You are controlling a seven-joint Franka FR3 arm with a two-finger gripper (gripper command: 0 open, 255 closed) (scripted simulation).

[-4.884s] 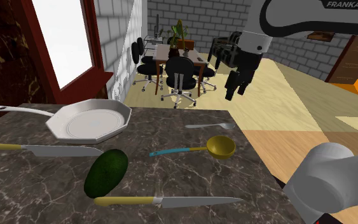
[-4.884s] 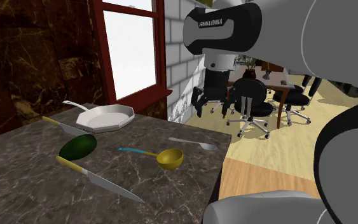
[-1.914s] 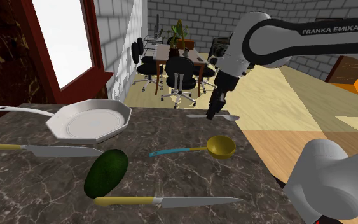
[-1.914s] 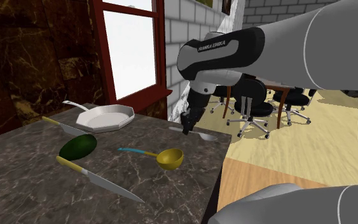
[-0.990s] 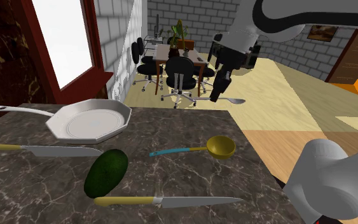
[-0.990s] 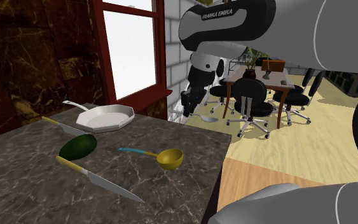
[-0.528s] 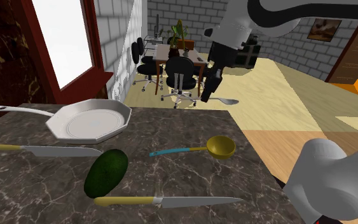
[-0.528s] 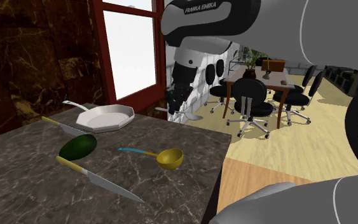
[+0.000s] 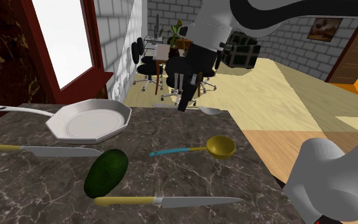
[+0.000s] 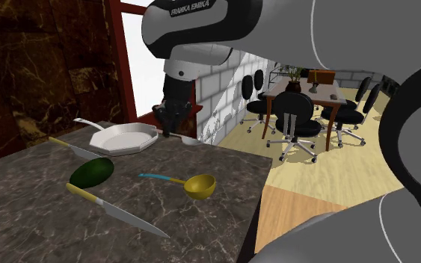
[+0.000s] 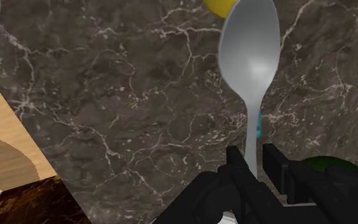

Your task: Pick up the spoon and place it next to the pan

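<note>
A grey metal spoon (image 9: 210, 110) hangs level above the dark marble counter (image 9: 171, 181), with my gripper (image 9: 184, 107) shut on its handle. In the wrist view the black fingers (image 11: 234, 164) clasp the thin handle, and the spoon's bowl (image 11: 250, 57) points away from the gripper (image 11: 252, 167). The white octagonal pan (image 9: 91, 121) sits on the counter toward the shoulder view's left, apart from the spoon. In the second exterior view the gripper (image 10: 170, 133) holds the spoon (image 10: 191, 140) just beyond the pan's (image 10: 124, 139) rim, on that view's right.
On the counter lie a yellow ladle (image 9: 220, 146) with a blue handle, a dark green avocado (image 9: 106, 172) and two yellow-handled knives (image 9: 171, 202) (image 9: 44, 150). The counter edge drops to a wooden floor at the shoulder view's right. A red-framed window (image 9: 63, 38) stands behind the pan.
The arm has carried the spoon toward the shoulder view's left, from over the counter's far edge to close beside the pan, and a little lower. The grip stays shut.
</note>
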